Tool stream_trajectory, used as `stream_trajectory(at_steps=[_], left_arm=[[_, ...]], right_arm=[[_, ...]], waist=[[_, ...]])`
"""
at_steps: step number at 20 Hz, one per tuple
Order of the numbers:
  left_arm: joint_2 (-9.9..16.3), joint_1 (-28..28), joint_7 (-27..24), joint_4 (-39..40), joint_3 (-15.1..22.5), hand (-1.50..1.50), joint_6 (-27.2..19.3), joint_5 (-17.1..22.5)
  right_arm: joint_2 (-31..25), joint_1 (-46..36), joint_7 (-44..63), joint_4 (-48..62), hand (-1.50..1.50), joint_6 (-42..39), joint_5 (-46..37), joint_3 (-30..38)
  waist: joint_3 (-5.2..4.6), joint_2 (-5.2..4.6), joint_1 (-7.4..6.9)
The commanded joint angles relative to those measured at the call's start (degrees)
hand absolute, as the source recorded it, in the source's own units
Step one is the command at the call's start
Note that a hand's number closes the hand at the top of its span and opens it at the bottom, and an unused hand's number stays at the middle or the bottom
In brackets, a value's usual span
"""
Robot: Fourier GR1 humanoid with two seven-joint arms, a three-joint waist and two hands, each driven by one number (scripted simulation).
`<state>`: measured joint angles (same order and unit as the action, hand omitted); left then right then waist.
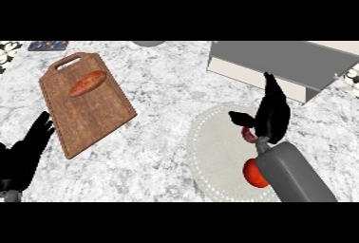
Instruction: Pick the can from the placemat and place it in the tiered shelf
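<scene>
One can (250,136), red, not yet shelved: standing on the pale placemat (217,156), right hand (270,116) above it with fingers straight, nothing grasped; left hand (28,144) resting open; tiered shelf (280,61) awaits; grasp, carry and placing remain.

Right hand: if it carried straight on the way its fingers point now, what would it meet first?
The right hand points up and slightly left, toward the tiered shelf. Its fingertips already overlap the shelf's front edge in the head view, so the shelf probably comes first; height there is unclear.

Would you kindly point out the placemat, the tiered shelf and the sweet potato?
placemat (217,147), head view, its bare middle.
tiered shelf (280,59), head view, its grey top panel.
sweet potato (88,83), head view, its middle.
</scene>
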<state>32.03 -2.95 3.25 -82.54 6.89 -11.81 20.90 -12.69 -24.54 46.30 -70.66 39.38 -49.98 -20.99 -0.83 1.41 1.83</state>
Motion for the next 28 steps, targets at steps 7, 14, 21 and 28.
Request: stream_trajectory(at_steps=[7,14,21,28], left_arm=[[-0.2,1.32,0.13,1.19,-0.35,0.0,1.55,0.59],[0.05,0.57,-1.54,2.45,-2.02,0.0,3.13,1.08],[-2.69,0.89,-4.99,5.35,-1.67,0.0,3.35,-0.58],[-1.81,2.33,-2.03,4.4,-2.32,0.0,3.05,-1.67]], right_arm=[[2.96,-6.66,24.37,-1.24,-1.5,-39.32,-2.37,-6.96],[1.09,-10.08,31.38,-5.76,-1.5,-56.89,0.81,-4.07],[1.33,-7.82,32.68,-9.19,-1.5,-60.76,1.28,-1.86],[-3.7,-2.77,27.74,-11.6,-1.5,-63.29,0.68,1.44]], waist=[[0.35,-0.4,-0.29],[0.64,-0.79,-1.02],[0.69,-1.16,-1.05],[0.75,-1.19,-0.95]])
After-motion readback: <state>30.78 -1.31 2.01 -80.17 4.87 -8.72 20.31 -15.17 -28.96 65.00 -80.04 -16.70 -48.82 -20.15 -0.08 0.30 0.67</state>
